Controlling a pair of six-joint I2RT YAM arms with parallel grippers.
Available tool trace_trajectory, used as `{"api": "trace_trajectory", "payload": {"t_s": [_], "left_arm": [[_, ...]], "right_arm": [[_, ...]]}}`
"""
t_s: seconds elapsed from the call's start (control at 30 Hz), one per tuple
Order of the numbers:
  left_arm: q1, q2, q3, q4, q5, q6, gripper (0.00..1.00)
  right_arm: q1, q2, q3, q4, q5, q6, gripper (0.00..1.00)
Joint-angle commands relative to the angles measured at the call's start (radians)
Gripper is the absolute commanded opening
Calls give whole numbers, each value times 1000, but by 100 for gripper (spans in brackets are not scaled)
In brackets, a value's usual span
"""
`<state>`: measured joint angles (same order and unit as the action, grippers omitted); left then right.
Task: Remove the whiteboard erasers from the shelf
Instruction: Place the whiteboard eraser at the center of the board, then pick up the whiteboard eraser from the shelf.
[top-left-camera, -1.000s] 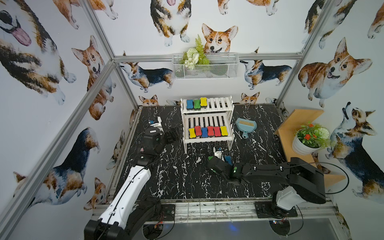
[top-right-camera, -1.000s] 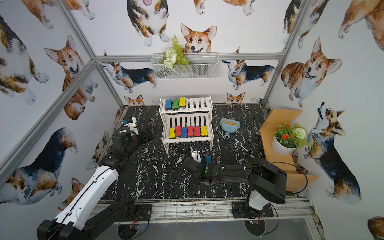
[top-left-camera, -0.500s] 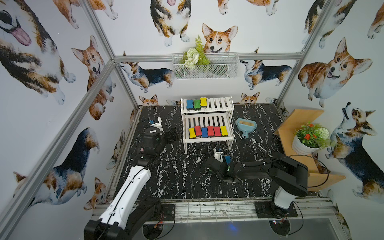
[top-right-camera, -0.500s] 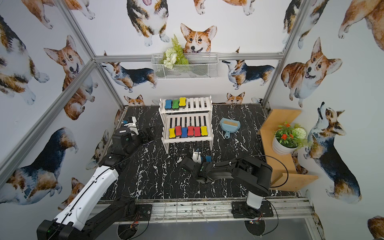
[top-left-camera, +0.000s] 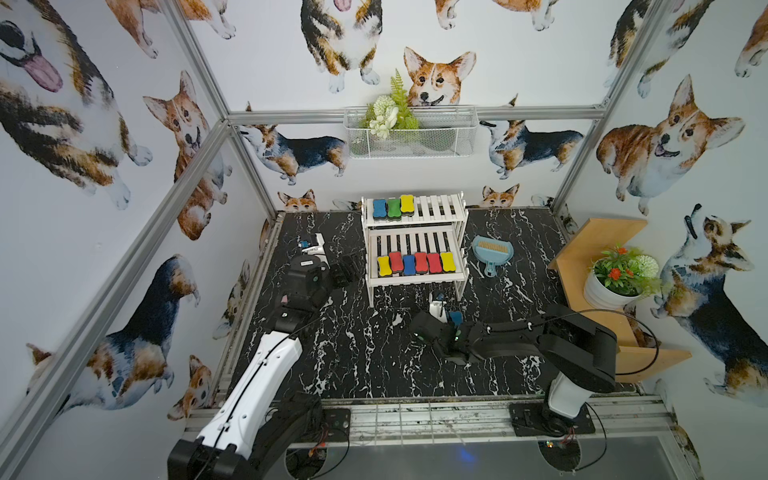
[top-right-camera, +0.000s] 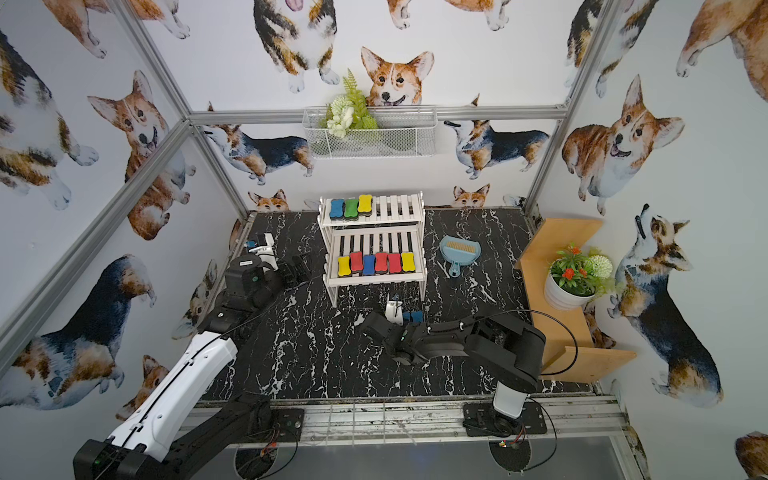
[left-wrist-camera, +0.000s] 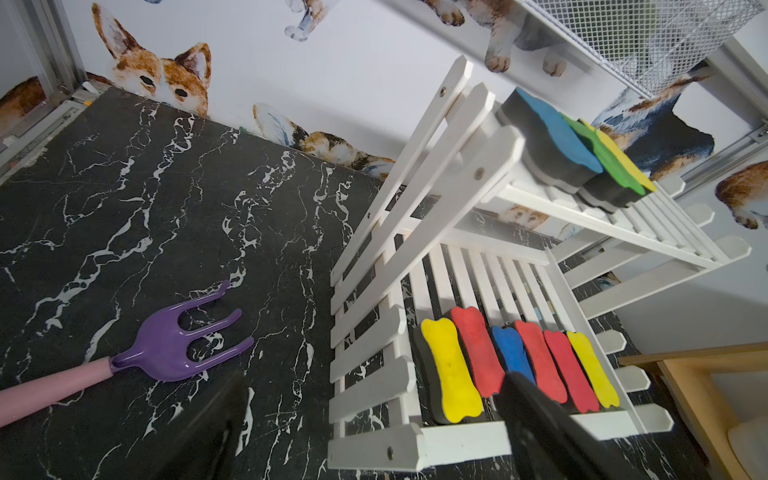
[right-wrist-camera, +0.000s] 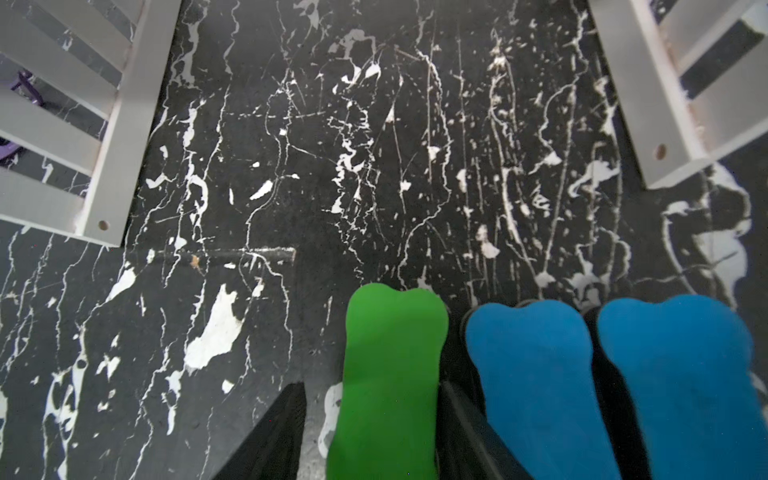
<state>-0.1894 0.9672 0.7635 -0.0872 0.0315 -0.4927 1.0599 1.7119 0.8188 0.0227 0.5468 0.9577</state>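
Straddling green eraser (right-wrist-camera: 395, 332) at shelf's (top-left-camera: 415, 279) 6 o'clock, right pincer (right-wrist-camera: 372, 388) stood spread | left pincer (top-left-camera: 345, 270) spread too | risk: close finger could drag it at lift-off.

Right wrist view: the green bone-shaped foam eraser (right-wrist-camera: 390, 382) and two blue bone-shaped foam erasers (right-wrist-camera: 536, 386) run off the frame edge, and of the right end effector (right-wrist-camera: 372, 395) only the dark fingertips (right-wrist-camera: 276, 436) show. In both top views the black right arm (top-left-camera: 498, 336) covers that green eraser and the end effector's jaws. Left wrist view: the purple plastic rake with pink handle (left-wrist-camera: 183, 345) is cut off at the handle, and the left end effector (left-wrist-camera: 374, 376) is blurred and cropped.
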Motion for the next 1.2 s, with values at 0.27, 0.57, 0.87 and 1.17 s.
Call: {"api": "trace_trajectory", "payload": {"t_s": [0.27, 0.57, 0.87, 1.17], "left_arm": [[-2, -1, 5, 1, -1, 17, 99], [-5, 8, 6, 4, 10, 13, 99], [-15, 10, 6, 3, 12, 16, 99], [-30, 6, 8, -5, -8, 26, 99]], "right_arm": [[51, -181, 56, -152, 6, -89, 60], [-28, -373, 281, -298, -130, -308, 57], [-272, -200, 760, -484, -298, -520, 53], [-432, 188, 1302, -684, -381, -602, 51]]}}
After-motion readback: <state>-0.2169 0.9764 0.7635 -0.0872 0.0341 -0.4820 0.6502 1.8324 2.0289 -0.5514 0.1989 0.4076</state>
